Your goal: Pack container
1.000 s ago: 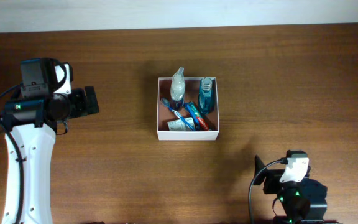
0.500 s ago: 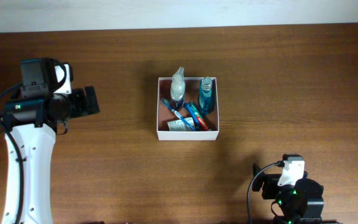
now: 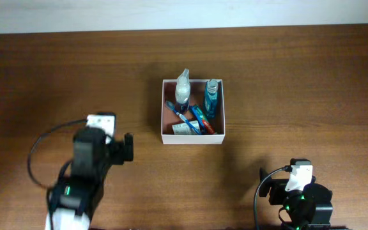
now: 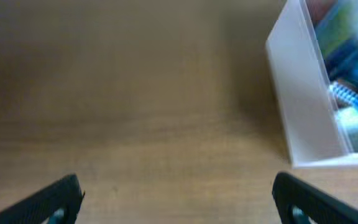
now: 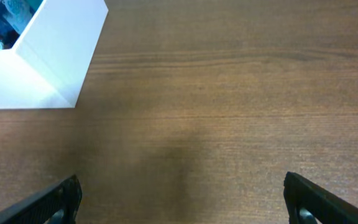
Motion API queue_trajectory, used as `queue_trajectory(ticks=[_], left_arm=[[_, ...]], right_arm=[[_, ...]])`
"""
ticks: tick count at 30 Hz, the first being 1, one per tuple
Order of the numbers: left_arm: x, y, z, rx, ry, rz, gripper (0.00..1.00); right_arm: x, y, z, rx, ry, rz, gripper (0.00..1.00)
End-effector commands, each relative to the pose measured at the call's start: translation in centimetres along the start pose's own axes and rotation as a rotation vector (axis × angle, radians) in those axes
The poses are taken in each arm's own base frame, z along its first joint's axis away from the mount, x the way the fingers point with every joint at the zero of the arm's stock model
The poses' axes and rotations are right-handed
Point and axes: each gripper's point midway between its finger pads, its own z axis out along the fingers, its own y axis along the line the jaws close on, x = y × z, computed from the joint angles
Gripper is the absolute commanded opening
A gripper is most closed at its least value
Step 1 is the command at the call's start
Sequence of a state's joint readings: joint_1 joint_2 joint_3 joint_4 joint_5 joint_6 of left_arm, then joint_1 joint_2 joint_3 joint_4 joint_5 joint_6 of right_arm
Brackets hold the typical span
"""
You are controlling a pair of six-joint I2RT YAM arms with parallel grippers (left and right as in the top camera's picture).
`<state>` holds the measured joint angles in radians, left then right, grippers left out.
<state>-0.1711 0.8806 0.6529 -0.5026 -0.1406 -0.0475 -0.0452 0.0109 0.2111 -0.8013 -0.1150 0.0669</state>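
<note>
The container, a square shallow white box with a pinkish-brown inside, stands at the table's middle. It holds a clear bottle, a blue bottle, a toothbrush and a toothpaste tube. My left gripper is open and empty, left of the box's front corner; its wrist view shows the box wall at the right. My right gripper is open and empty at the front right; its wrist view shows the box corner at the top left.
The brown wooden table runs to a pale wall at the back. Only bare wood lies between each gripper's fingers.
My left arm has swung from the far left edge down and right toward the box's front left. My right arm drew back a little toward the front edge, then stayed still.
</note>
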Motion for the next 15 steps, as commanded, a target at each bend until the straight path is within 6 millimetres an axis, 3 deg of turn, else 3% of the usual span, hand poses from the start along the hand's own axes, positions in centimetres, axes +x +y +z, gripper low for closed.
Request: queue_trajectory(ticks=[1, 7, 15], left_arm=[[-0.1, 0.8, -2.5, -0.017, -0.17, -0.02, 1.0], [0.5, 2.5, -6.4, -0.051, -0.361, -0.059, 1.0], [3.2, 2.5, -5.4, -0.054, -0.377, -0.064, 1.0]], right_arm=[[-0.2, 0.0, 0.0, -0.001, -0.01, -0.003, 0.99], [-0.2, 0.0, 0.0, 0.0, -0.01, -0.003, 0.99], [-0.2, 0.0, 0.0, 0.0, -0.01, -0.003, 0.99]])
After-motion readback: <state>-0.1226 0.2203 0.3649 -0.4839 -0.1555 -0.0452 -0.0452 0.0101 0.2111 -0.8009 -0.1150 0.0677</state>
